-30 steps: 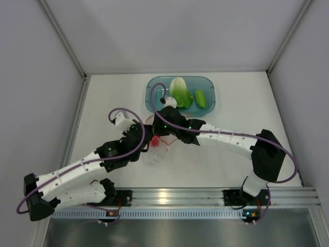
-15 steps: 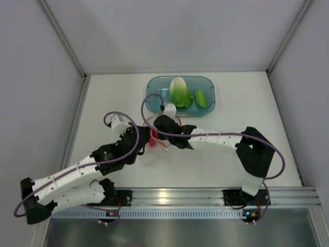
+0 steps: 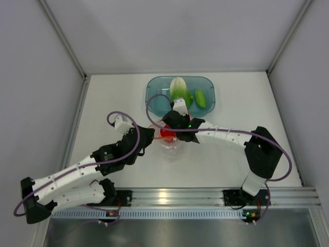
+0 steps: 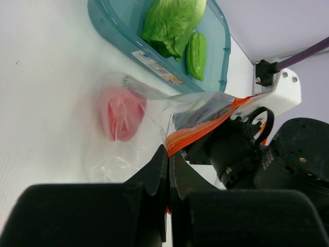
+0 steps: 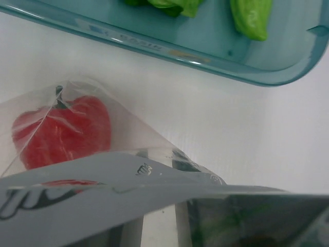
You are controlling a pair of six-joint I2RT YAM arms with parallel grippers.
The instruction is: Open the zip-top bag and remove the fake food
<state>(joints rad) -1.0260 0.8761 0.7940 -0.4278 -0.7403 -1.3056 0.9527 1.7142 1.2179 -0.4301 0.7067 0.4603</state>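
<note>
white table (image 3: 113, 103), grey panel walls (image 3: 180, 31); zip-top bag (image 4: 149, 103) mid-table, just short of the teal bin (image 3: 154, 95).
my left gripper (image 4: 168, 159) is pinched tight on the bag's orange zip strip (image 4: 205, 128), which runs crosswise toward my right gripper (image 3: 172, 128); i can't tell whether that one grips anything. the bag sags to the table with the red pepper (image 4: 122, 111) inside.

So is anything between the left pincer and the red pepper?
Yes, the clear bag. The pepper sits inside it, and the left pincer is shut on its orange zip strip, so plastic lies between them.
</note>
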